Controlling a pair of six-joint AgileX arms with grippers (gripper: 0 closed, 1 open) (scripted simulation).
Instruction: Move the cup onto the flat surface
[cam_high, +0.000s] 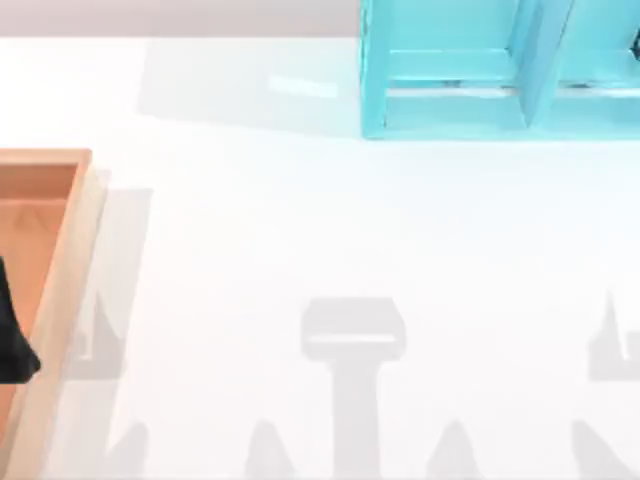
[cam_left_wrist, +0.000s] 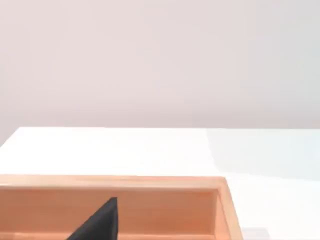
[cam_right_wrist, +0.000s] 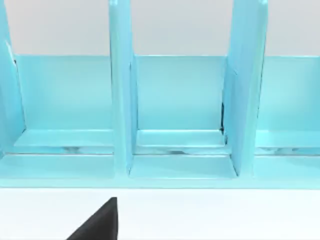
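Reaching with the left gripper over the wooden tray at the table's left edge; finger state unclear, so you'd locate the cup first.

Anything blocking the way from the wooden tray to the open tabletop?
Only the raised rim of the wooden tray. It lies between the tray floor under the left gripper and the tabletop. The turquoise shelf stands far back on the right, and the right gripper faces it.
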